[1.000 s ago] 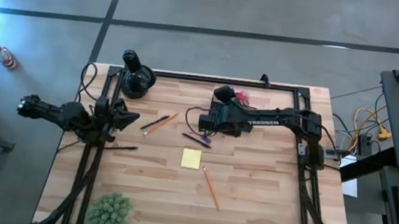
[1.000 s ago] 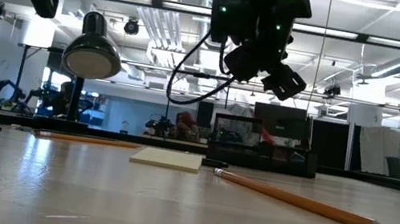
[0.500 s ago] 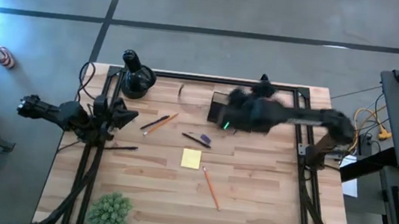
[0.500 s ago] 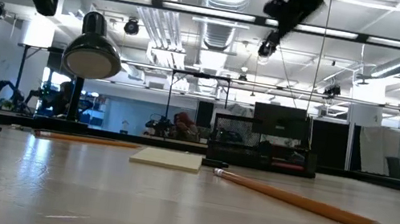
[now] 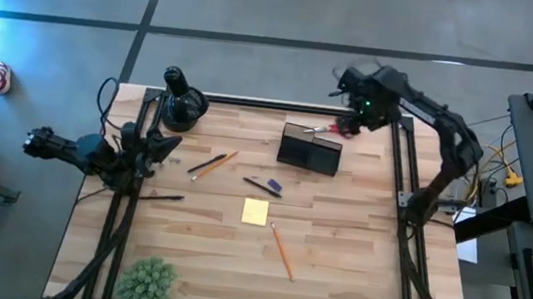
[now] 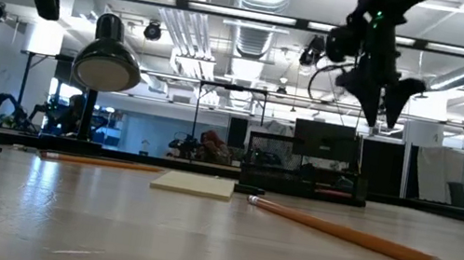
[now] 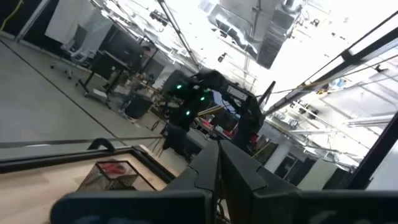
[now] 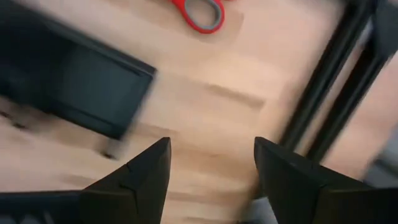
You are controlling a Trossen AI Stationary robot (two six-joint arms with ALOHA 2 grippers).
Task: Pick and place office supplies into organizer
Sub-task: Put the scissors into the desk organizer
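Black divided organizer [image 5: 309, 152] upper centre of tabletop [image 5: 353, 270], red-handled scissors [image 5: 334, 129] touching its upper right; right hand [image 5: 353, 97] fingers apart, empty; left hand [image 5: 169, 142] pinched together.

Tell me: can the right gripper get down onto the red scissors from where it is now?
Probably yes. The right gripper hangs open above the table's far edge, and the red scissors lie bare on the wood just beyond the organizer, with nothing over them.
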